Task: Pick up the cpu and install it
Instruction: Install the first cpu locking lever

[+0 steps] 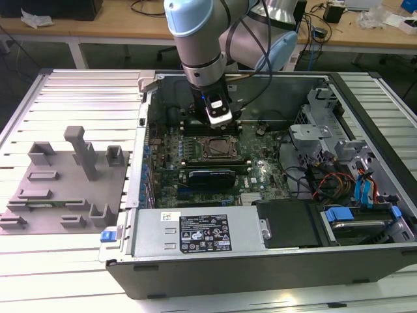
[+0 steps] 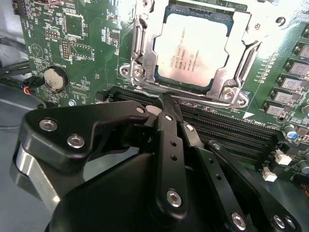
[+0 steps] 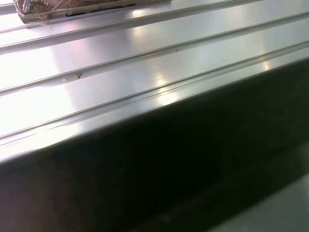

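The cpu (image 2: pixel 193 50), a flat square chip with a pale silver top, lies inside the metal socket frame (image 2: pixel 140 67) on the green motherboard, with the frame's plate around its edges. In the second wrist view my gripper (image 2: pixel 163 102) has its black fingers drawn together with nothing between them. Its tips sit just off the socket frame's near edge, by the thin wire lever. In the exterior view my gripper (image 1: pixel 220 125) hangs inside the open computer case, just behind the socket (image 1: pixel 218 149).
A long black expansion card (image 1: pixel 208 177) lies in front of the socket, and a power supply (image 1: pixel 195 231) in front of that. Drive bays and cables (image 1: pixel 339 163) fill the case's right. A grey fixture tray (image 1: pixel 65 182) sits outside on the ribbed table. Memory slots (image 2: pixel 231 130) flank the socket.
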Action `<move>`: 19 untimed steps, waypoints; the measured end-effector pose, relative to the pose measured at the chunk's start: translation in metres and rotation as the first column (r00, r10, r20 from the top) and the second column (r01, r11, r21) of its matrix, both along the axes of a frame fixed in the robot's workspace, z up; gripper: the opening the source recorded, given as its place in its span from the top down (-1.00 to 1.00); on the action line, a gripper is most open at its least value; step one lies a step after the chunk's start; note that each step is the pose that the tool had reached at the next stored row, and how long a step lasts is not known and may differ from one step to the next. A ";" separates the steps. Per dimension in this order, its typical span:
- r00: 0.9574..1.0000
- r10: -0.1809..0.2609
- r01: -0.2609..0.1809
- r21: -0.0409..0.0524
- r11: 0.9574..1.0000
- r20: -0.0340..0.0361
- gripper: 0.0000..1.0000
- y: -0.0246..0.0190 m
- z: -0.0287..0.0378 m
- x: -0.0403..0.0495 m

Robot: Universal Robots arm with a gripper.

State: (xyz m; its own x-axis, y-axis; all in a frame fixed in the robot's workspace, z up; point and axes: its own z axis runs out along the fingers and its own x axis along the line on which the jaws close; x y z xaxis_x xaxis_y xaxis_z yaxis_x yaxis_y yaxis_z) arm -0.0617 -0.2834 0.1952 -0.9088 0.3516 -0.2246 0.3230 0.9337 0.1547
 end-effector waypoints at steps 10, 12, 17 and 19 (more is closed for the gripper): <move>1.000 0.000 0.000 -0.008 1.000 0.000 0.79 0.0000 0.0000 0.0017; 1.000 0.000 0.000 -0.008 1.000 0.000 0.79 -0.0001 0.0001 0.0029; 1.000 0.000 0.000 -0.008 1.000 0.000 0.79 0.0000 0.0000 0.0078; 1.000 0.000 0.000 -0.008 1.000 0.000 0.79 0.0000 0.0001 0.0081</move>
State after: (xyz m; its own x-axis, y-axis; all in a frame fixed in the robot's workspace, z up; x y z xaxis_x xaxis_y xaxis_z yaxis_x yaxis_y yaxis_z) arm -0.0536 -0.2835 0.1953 -0.9086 0.3503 -0.2274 0.3233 0.9347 0.1477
